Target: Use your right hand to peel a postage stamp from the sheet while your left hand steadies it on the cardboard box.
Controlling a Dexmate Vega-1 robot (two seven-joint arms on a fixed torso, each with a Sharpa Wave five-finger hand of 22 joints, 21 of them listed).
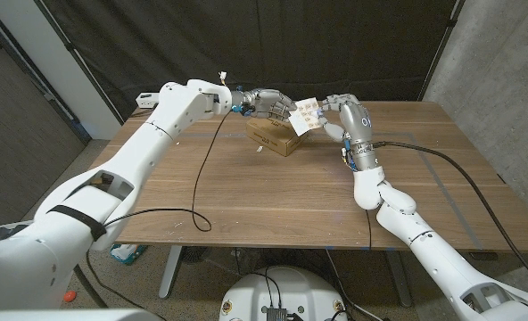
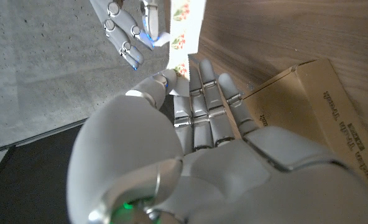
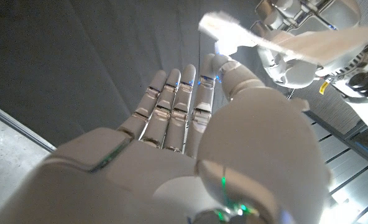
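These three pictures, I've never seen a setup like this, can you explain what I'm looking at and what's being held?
It is a white two-armed robot at a wooden table. The wide picture comes from a camera on its head; the other two come from cameras on its wrists, looking along the palms of its hands. A flat cardboard box lies at the far side of the table. Above it, the left hand holds a sheet of stamps lifted off the box. The right hand reaches its fingertips to the sheet's other edge; whether it grips it, I cannot tell.
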